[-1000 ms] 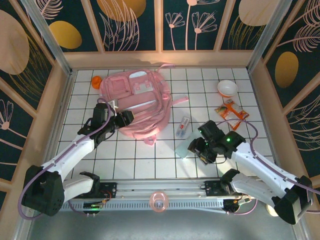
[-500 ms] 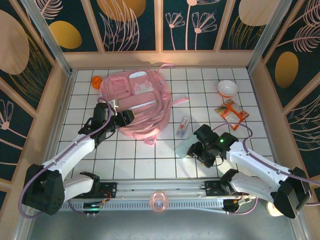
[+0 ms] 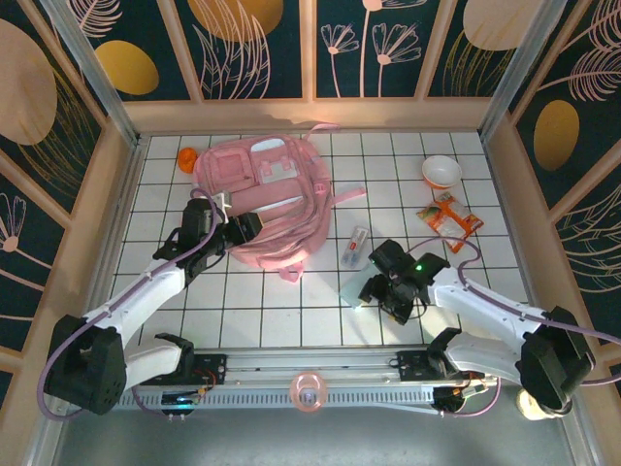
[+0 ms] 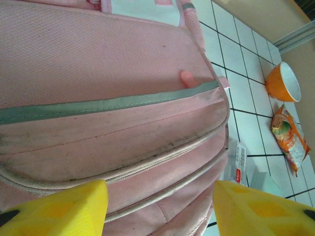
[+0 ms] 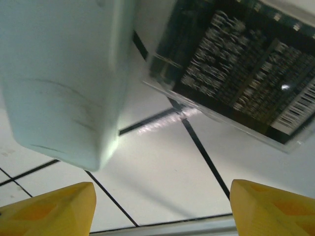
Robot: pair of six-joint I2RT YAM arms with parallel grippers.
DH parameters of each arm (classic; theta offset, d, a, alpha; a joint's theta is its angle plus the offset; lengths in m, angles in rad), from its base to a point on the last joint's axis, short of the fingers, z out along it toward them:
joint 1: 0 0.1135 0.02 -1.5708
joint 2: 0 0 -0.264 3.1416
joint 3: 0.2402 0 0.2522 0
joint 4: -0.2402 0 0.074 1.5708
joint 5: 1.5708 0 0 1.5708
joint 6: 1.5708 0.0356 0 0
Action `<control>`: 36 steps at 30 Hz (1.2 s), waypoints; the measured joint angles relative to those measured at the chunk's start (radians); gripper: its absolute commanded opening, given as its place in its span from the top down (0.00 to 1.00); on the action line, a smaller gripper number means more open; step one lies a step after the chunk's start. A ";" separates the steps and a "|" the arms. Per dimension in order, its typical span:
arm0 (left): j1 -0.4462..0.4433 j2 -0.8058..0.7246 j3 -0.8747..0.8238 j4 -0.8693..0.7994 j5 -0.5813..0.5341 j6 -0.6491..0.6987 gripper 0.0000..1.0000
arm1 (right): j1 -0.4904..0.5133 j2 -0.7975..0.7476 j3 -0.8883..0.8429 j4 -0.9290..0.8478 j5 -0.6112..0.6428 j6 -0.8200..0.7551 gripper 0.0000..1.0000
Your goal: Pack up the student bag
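The student bag [image 3: 264,194], a large soft pink fabric backpack with paler front pockets, lies flat on the far left part of the white tiled table [image 3: 291,316], and by the look of it the packing has hardly begun. In the left wrist view the zip lines running across the bag [image 4: 108,98] look closed, and nothing can be seen inside. Most of the loose things lie on the tiles to its right. Near the bag are a clear plastic pack with a white and red label and, just nearer, a pale mint-green flat case [image 3: 354,288], with a black-carded blister pack to the right of it. Farther right are a crinkled orange snack packet [image 3: 449,216] and a small bowl, white inside and orange outside [image 3: 441,172]. A small orange object [image 3: 186,157] sits at the bag's far left corner. The left gripper [image 3: 243,228] is at the near left edge of the bag. Its yellow fingers [image 4: 64,209] stand apart with pink fabric between them, and I cannot tell whether they press it. The right gripper [image 3: 383,291] hangs low beside the green case [image 5: 64,73] and the blister pack [image 5: 236,83], its yellow fingers [image 5: 49,209] spread wide over bare tile and holding nothing. What is left, I judge, is opening the bag, then loading each item and closing it
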 measured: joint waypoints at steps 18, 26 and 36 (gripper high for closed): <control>0.000 -0.047 -0.006 0.000 -0.023 0.000 0.41 | -0.084 0.343 0.155 0.156 -0.006 -0.142 0.19; 0.000 -0.048 -0.009 0.000 -0.027 0.000 0.41 | -0.153 0.439 0.212 0.179 0.002 -0.225 0.20; 0.000 -0.067 -0.013 -0.031 -0.048 0.159 0.42 | -0.224 0.547 0.298 0.121 -0.004 -0.322 0.34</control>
